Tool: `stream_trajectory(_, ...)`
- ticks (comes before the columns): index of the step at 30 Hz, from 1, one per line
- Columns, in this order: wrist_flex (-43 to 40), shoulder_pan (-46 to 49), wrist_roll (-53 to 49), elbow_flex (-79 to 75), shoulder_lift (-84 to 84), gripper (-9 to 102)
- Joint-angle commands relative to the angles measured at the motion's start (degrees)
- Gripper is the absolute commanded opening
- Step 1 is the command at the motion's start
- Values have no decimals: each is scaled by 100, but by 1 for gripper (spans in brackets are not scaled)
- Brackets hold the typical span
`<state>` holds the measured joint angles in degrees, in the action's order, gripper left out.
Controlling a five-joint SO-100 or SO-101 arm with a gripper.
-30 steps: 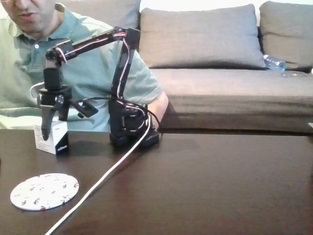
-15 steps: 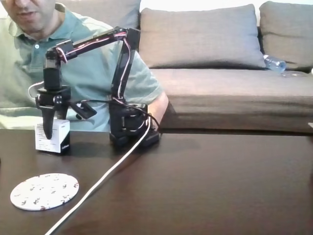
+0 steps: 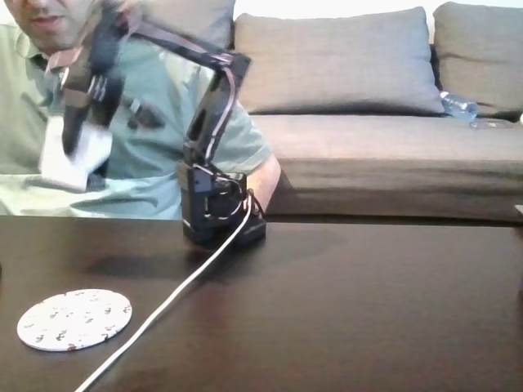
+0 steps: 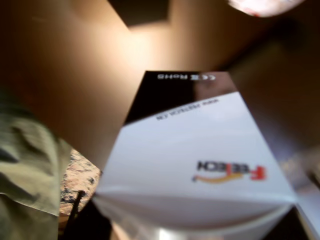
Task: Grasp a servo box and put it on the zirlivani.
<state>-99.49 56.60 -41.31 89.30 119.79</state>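
In the fixed view the arm's pincer was raised high above the dark table, smeared by motion blur at the upper left of the picture, in front of a seated person's green shirt. Its dark fingers appeared pressed against the servo box, a white blur hanging just under the wrist and well clear of the tabletop; the blur was heavy enough that the exact contact could only be taken as probable. Far below the pincer and a little to its side, the zirlivani lay flat on the table near the front left corner, with nothing resting on it. To the right of the pincer stood the arm's black base, with a white cable running from it toward the table's front edge and passing just right of the disc. Behind everything was a grey sofa. In the wrist view the servo box sat directly against the camera, its white face printed with a red and orange logo and its black panel beyond it, carrying small white text. Past the box, at the top right edge, a pale sliver of the zirlivani showed on the brown table.
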Motion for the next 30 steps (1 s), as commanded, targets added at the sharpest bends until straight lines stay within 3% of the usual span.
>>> stream_trajectory(1, -404, -958, 659, -369, 229, 15)
stream_trajectory(7, -396, -2566, 1907, -316, 220, 15)
stream_trajectory(13, -343, -3551, 2733, -316, -202, 16)
stream_trajectory(25, 940, -3287, 2865, -448, -2637, 16)
stream_trajectory(30, 914, -3015, 2848, -1213, -3419, 16)
